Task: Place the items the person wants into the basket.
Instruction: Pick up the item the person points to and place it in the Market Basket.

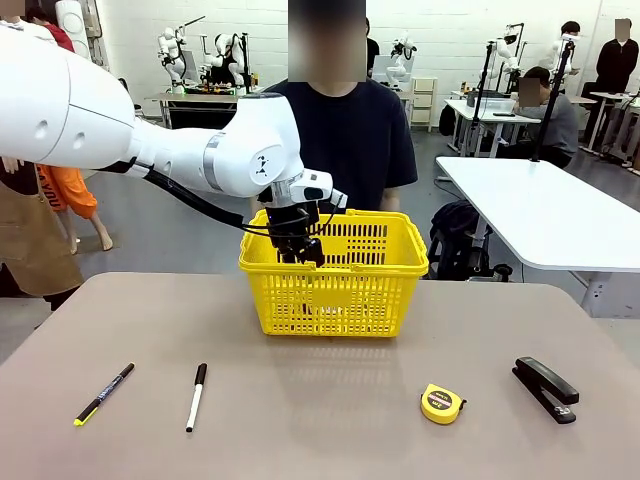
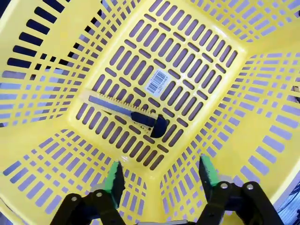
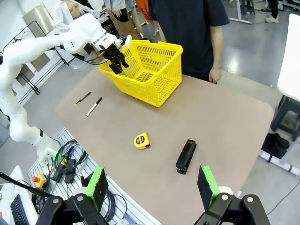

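The yellow basket (image 1: 335,268) stands at the far middle of the table, in front of the person (image 1: 350,130) in the dark T-shirt. My left gripper (image 1: 300,250) hangs over its near-left rim, pointing down inside. In the left wrist view the left gripper (image 2: 161,176) is open and holds nothing, and the yellow-and-black utility knife (image 2: 126,111) lies flat on the basket's floor (image 2: 187,61) below it. The white marker (image 1: 196,396) lies at the near left, the black stapler (image 1: 546,388) at the near right. My right gripper (image 3: 152,187) is open, high above the table's edge.
A thin black pen with a yellow tip (image 1: 103,393) lies left of the marker. A round yellow tape measure (image 1: 441,403) sits left of the stapler. A white table (image 1: 540,205) stands off to the right beyond this one.
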You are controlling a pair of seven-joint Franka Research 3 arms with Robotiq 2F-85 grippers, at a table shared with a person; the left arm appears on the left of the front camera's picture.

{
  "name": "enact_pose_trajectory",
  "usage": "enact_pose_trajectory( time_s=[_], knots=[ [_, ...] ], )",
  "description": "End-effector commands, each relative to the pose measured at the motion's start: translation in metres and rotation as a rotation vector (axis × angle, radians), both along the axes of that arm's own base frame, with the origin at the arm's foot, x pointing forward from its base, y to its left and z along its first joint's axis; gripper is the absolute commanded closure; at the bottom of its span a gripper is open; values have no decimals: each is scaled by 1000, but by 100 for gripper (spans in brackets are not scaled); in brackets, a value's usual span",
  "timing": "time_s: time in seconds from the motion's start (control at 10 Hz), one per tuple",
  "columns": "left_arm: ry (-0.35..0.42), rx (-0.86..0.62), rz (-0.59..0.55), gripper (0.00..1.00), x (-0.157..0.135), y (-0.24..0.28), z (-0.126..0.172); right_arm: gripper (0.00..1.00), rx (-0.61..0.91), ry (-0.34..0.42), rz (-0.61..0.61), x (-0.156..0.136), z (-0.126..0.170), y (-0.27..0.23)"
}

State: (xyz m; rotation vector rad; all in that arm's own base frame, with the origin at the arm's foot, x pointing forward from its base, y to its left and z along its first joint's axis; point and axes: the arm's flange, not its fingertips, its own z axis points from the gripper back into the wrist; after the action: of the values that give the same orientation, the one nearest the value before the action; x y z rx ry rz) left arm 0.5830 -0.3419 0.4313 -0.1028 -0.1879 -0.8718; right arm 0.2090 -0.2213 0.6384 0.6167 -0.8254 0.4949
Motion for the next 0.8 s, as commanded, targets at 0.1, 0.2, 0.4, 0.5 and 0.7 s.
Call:
enact_pose_trajectory(
  time_s=[0.1,0.2,0.4,0.5,0.7],
  knots=[
    [-25,-3,35,0,-7,11,42,0,16,-18,16,1,2,1],
    [-95,-46,44,0,-24,28,90,0,16,-18,16,1,2,1],
    [-150,-84,93,0,-88,74,168,0,16,-18,16,1,2,1],
    [-190,-109,97,0,-123,95,190,0,16,-18,16,1,2,1],
    [-201,-153,119,0,-174,134,196,0,16,-18,16,1,2,1]
  ],
)
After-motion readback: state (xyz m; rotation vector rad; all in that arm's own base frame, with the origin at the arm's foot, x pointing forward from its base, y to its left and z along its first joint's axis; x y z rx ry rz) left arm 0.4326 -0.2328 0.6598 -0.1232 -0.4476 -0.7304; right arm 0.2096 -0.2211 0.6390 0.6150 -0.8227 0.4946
